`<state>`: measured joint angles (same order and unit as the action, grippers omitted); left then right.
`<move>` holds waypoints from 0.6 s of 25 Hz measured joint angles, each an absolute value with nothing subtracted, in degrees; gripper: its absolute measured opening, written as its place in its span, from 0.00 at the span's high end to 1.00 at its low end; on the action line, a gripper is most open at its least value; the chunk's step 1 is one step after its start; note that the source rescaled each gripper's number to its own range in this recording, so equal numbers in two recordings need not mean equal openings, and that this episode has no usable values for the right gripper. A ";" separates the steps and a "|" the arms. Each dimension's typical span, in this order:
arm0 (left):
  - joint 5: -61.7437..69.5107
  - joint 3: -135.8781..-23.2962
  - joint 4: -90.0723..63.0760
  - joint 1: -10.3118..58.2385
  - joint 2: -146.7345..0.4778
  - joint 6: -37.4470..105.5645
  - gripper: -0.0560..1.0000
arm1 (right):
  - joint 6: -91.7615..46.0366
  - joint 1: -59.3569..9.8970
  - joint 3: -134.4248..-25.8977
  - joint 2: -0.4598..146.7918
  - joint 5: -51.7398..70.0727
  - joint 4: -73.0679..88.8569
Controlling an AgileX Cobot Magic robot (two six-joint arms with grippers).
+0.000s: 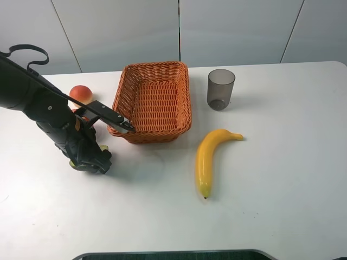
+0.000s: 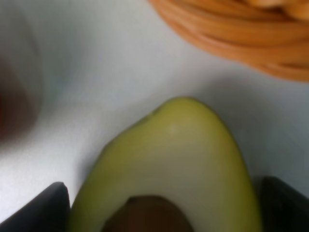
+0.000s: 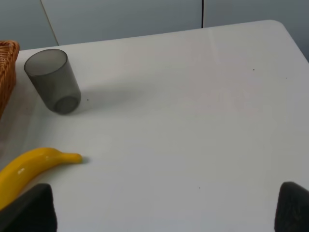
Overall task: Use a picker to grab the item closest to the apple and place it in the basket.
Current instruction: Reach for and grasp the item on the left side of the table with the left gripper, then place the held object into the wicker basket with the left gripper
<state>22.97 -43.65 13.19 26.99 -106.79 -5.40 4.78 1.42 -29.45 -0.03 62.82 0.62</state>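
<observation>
Here the left gripper (image 1: 93, 161) hides most of the avocado (image 2: 169, 169).

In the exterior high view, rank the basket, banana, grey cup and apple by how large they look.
1. basket
2. banana
3. grey cup
4. apple, though the left arm partly covers it, so its place below the cup is unsure.
</observation>
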 joint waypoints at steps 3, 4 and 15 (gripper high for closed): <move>22.93 -43.65 13.19 26.99 -106.79 -5.40 0.00 | 4.78 1.42 -29.45 -0.03 62.82 0.62; 22.93 -43.65 13.19 26.99 -106.79 -5.51 0.00 | 4.78 1.42 -29.45 -0.03 62.82 0.62; 22.47 -43.65 12.93 26.99 -106.90 -5.01 0.93 | 4.78 1.42 -29.45 -0.03 62.82 0.62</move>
